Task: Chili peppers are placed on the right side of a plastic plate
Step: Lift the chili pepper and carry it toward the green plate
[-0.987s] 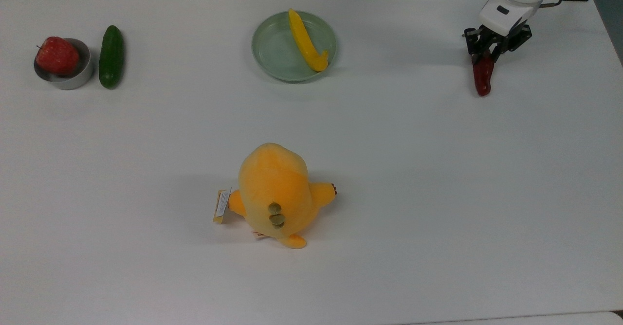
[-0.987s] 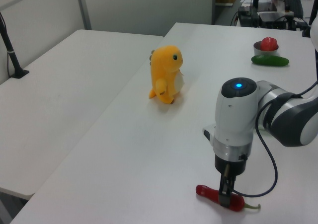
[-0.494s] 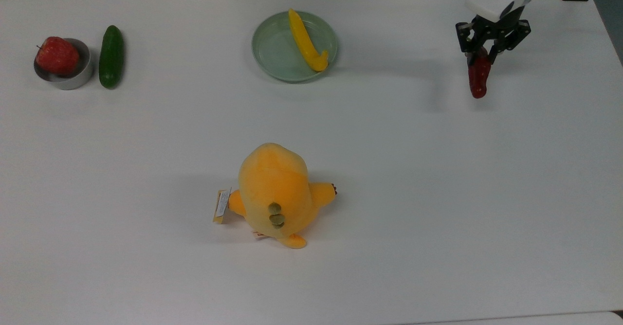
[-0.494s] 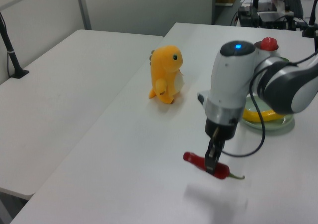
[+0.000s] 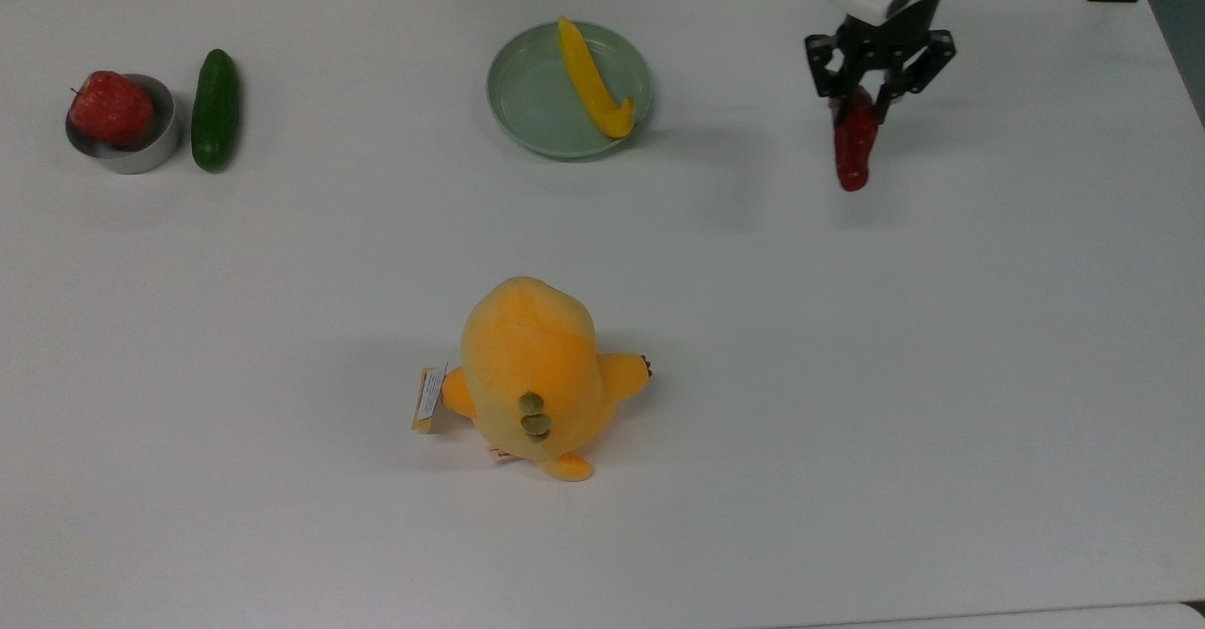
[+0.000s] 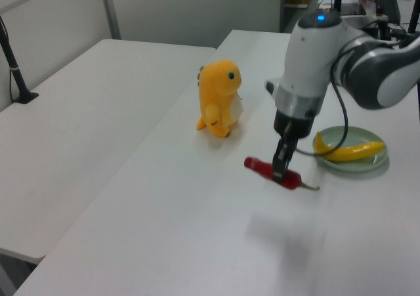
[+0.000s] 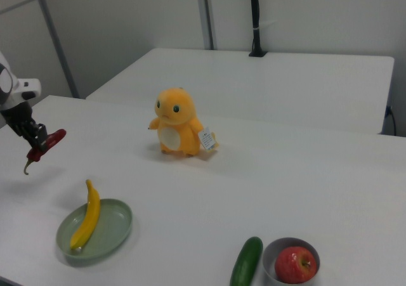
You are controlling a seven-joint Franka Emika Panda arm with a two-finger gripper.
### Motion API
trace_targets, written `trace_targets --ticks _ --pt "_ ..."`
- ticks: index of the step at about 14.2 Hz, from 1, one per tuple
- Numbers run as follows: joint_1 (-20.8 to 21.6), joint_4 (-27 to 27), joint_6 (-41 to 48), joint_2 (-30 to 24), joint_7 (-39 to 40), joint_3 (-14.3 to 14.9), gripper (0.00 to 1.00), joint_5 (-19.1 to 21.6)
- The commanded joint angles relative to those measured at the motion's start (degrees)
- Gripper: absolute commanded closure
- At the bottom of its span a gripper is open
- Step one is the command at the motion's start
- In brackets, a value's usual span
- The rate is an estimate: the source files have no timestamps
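My gripper is shut on the dark red chili pepper and holds it in the air above the table, its shadow below. The thin green stem sticks out past the fingers. The pale green plastic plate lies well to the top view's left of the chili, with a yellow curved banana resting in it.
An orange plush toy stands mid-table. A dark green cucumber lies beside a grey metal bowl holding a red apple at the top view's far left.
The gripper lifted the chili off the table and carried it toward the top view's left, nearer the plate. Nothing else moved.
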State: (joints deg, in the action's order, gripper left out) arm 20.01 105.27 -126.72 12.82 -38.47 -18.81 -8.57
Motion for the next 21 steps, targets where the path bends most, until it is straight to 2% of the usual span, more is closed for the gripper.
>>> trace_targets --ticks 1,4,7,9,12,13,15,21 --pt "-5.0 5.3 2.2 -6.7 6.0 0.1 0.92 2.2" --pt "-7.7 5.3 6.7 -8.7 10.2 1.1 0.92 2.2" --pt "-8.0 5.5 12.4 -11.0 14.7 4.8 0.92 2.2" --pt "-8.1 5.7 16.7 -12.3 20.2 8.5 0.92 2.3" --pt "-9.4 11.8 16.7 -16.7 24.8 12.1 0.92 2.2" --pt "-10.3 12.9 16.6 -17.6 26.6 12.4 0.92 2.2" --pt "-13.0 14.0 16.6 -18.1 30.2 13.0 0.92 2.2" --pt "-14.2 17.1 17.0 -17.7 38.8 19.0 0.92 2.2"
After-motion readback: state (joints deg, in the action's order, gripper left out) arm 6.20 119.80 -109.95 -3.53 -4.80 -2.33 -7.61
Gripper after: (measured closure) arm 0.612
